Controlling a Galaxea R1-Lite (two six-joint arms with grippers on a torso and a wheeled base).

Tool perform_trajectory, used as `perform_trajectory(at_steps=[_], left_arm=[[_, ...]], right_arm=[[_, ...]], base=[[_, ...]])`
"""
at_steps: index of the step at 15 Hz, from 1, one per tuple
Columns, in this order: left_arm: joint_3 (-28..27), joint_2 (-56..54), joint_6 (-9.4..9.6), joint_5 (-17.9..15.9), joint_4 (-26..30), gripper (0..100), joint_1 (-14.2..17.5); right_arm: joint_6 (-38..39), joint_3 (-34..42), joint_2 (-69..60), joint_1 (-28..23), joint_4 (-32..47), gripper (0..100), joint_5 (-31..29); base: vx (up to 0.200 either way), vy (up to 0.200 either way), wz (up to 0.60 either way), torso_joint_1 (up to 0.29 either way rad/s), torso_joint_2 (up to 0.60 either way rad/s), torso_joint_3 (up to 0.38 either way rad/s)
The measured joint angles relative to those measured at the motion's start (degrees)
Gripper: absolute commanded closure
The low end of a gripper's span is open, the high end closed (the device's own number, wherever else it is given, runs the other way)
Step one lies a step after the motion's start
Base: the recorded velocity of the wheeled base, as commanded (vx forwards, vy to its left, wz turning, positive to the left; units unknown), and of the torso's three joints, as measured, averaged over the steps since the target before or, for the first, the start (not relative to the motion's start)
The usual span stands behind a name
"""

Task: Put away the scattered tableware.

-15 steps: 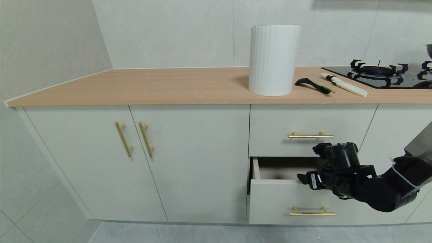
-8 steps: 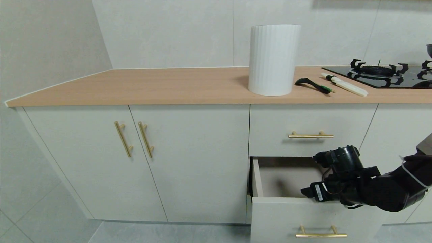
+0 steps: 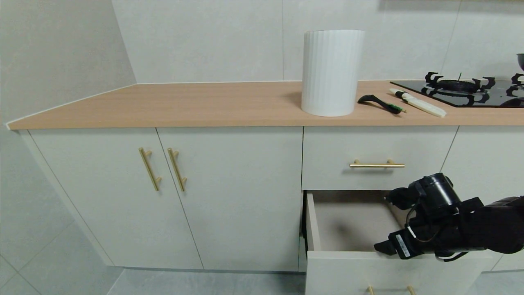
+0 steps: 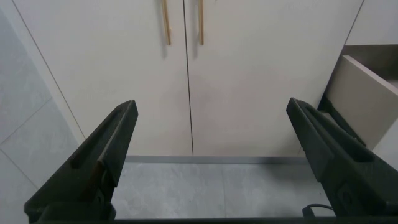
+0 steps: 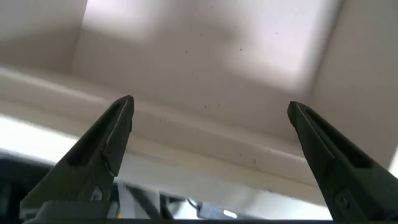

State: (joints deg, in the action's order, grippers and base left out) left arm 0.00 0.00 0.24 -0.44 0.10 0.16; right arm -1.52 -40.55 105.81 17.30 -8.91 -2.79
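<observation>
Head view: your right end effector (image 3: 389, 247) sits at the front rim of the open lower drawer (image 3: 344, 255), and the tableware, a black-and-green utensil (image 3: 380, 103) and a pale long utensil (image 3: 417, 103), lies on the tabletop (image 3: 204, 104) above the drawer, so a straight lift could clip the upper drawer's handle (image 3: 377, 165). Left wrist view: your left end effector (image 4: 210, 107) hangs wide open and empty to one side of the drawer (image 4: 367, 87), whose jutting side it could strike if swung across. Right wrist view: the right end effector (image 5: 210, 102) is spread wide, holding nothing, over the drawer's front rim (image 5: 205, 134), where a finger could snag and jerk the drawer.
</observation>
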Motion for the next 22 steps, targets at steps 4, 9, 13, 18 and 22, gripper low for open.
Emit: perform_trajectory(at_steps=[4,9,13,18,22], left_arm=[[0.0,0.0,0.02,0.0,0.0,0,0.0],[0.0,0.0,0.02,0.0,0.0,0,0.0],[0.0,0.0,0.00,0.0,0.0,0,0.0],[0.0,0.0,0.02,0.0,0.0,0,0.0],[0.0,0.0,0.02,0.0,0.0,0,0.0]], right_arm=[[-5.2,0.7,-2.9,1.2,7.2,0,0.5],[-10.7,1.3,-6.6,4.3,19.6,0,0.5],[-11.5,1.4,-9.0,7.5,25.5,0,0.0],[-12.2,1.3,-10.1,9.4,28.6,0,-0.4],[-11.1,0.3,-11.2,10.0,29.4,0,-0.3]], base=[[0.000,0.000,0.00,0.000,0.00,0.000],[0.000,0.000,0.00,0.000,0.00,0.000],[0.000,0.000,0.00,0.000,0.00,0.000],[0.000,0.000,0.00,0.000,0.00,0.000],[0.000,0.000,0.00,0.000,0.00,0.000]])
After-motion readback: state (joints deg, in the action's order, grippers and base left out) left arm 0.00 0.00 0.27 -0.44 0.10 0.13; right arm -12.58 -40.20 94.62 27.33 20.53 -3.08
